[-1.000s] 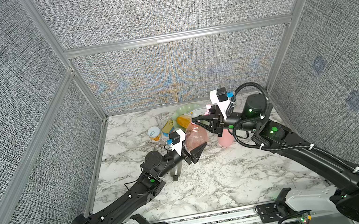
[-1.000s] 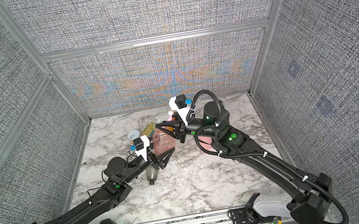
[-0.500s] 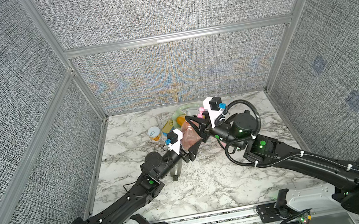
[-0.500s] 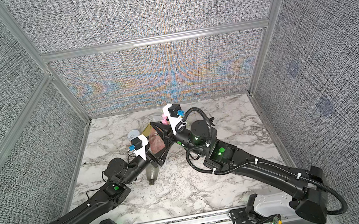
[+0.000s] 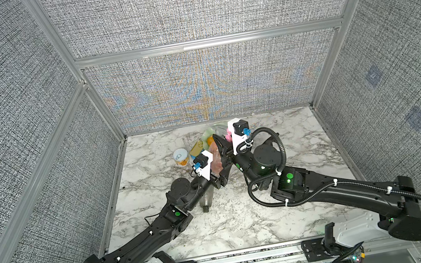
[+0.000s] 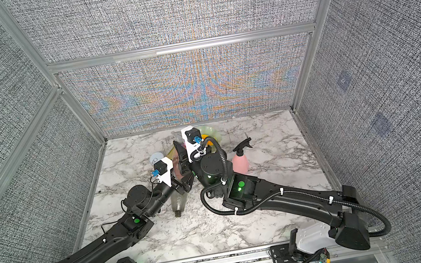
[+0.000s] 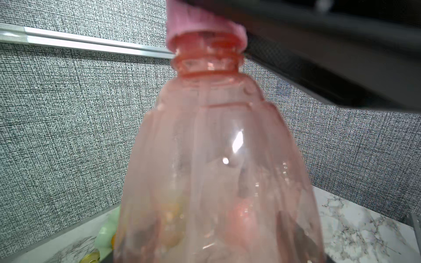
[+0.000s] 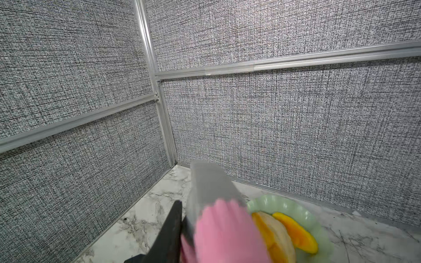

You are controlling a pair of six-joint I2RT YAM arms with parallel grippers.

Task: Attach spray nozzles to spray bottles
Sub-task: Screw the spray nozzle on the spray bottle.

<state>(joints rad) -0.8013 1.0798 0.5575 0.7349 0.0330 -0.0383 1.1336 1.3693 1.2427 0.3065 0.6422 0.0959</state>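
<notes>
On the grey-veined marble counter (image 5: pixel 289 211), the two arms meet left of centre, towards the far side. The left tool (image 5: pixel 218 176) is clamped on the lower body of a clear pink translucent pear-shaped plastic bottle (image 7: pixel 216 170), holding it upright. The right tool (image 5: pixel 221 150) is closed around a grey-and-pink plastic trigger nozzle (image 8: pixel 211 205). The nozzle's ribbed pink collar (image 7: pixel 205 31) sits on the mouth of the bottle's threaded neck.

To the right stands an opaque pastel pink plastic bottle (image 6: pixel 240 163) with a black trigger nozzle (image 6: pixel 241 146) already on it. A smoky grey translucent plastic bottle (image 5: pixel 206 198) lies uncapped beneath the left arm.

The step in hand looks like seating this second nozzle. Next, the collar probably needs pressing squarely down and turning onto the threads while the left tool keeps the bottle from spinning.
</notes>
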